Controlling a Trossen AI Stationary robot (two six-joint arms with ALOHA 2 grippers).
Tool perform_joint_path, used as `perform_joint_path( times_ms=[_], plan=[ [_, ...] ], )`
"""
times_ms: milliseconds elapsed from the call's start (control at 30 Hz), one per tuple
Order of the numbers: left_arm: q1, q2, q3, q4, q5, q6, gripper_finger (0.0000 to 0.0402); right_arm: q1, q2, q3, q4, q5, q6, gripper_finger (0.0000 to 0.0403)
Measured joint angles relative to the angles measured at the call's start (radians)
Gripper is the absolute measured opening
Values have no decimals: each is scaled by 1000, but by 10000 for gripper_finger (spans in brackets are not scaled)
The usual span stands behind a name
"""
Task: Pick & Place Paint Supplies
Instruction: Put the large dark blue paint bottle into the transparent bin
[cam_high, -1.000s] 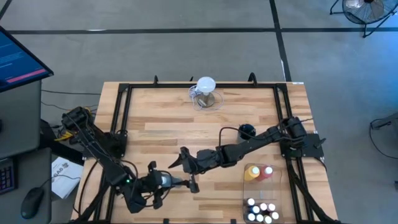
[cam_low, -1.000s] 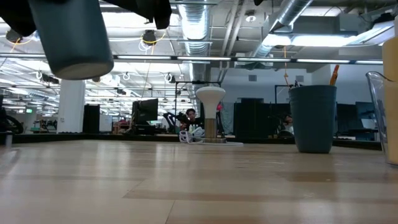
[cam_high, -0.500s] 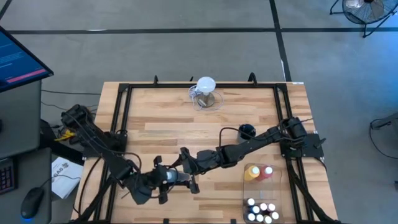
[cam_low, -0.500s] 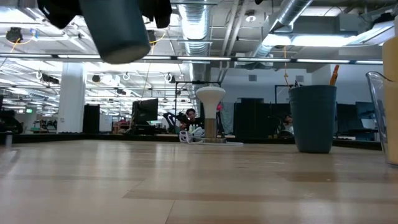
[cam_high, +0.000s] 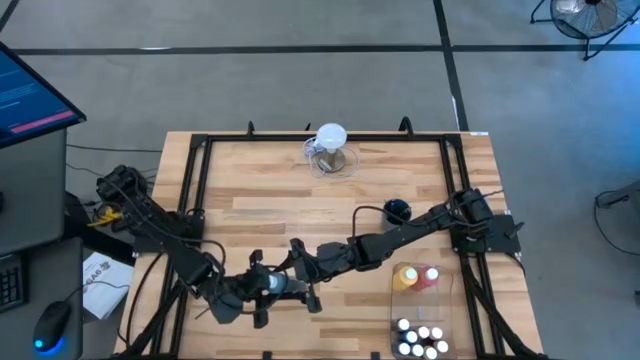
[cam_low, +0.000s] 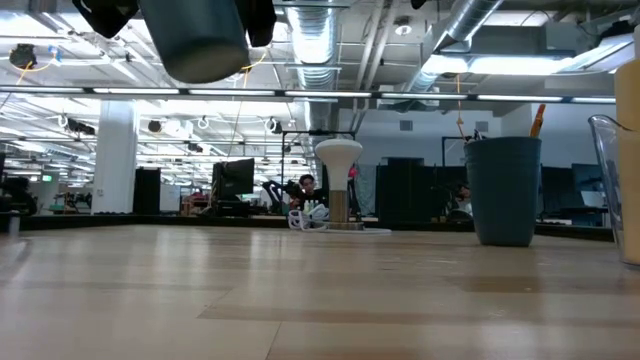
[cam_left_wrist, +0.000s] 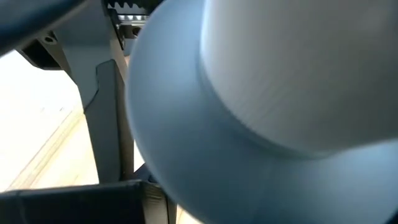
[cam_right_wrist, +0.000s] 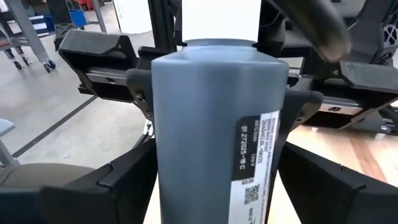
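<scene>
A grey-blue squeeze bottle (cam_right_wrist: 211, 124) with a white cap hangs above the table's near middle, and my left gripper (cam_high: 279, 286) is shut on it. The low view shows its base (cam_low: 195, 50) high above the wood. My right gripper (cam_high: 300, 272) reaches in from the table's right. It is open, with one finger (cam_right_wrist: 127, 177) on each side of the bottle's lower body. The bottle's shoulder and cap (cam_left_wrist: 298, 68) fill the left wrist view. My left gripper pinches the bottle's upper body (cam_right_wrist: 186, 87), just below the shoulder, between its two fingers. The fingers come from the table's left, slanting a little down. The bottle is lifted clear, roughly upright, cap up and base down. My right gripper's fingers stand close beside the bottle; whether they touch it I cannot tell.
A clear tray (cam_high: 445, 305) at the near right holds yellow (cam_high: 405, 277) and red (cam_high: 430, 277) squeeze bottles and several small white-capped bottles (cam_high: 420, 340). A dark cup (cam_high: 397, 211) with a brush stands mid-right. A lamp with a white bulb stands at the far edge.
My left gripper has carried the bottle up and toward the table's right, in between my right gripper's fingers, turning a little on the way. The bottle has stayed clear of the table.
</scene>
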Motion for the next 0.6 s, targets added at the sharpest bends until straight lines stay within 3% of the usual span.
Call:
perform_joint_path(
  times_ms=[233, 600],
  plan=[
    [-25, 0, 0, 3, -5, -13, 117, 0, 0, 0, 10, -32, 16, 302],
    [-21, 5, -2, -7, 26, -11, 121, 17, -4, 5, 98, -35, 34, 360]
  ],
)
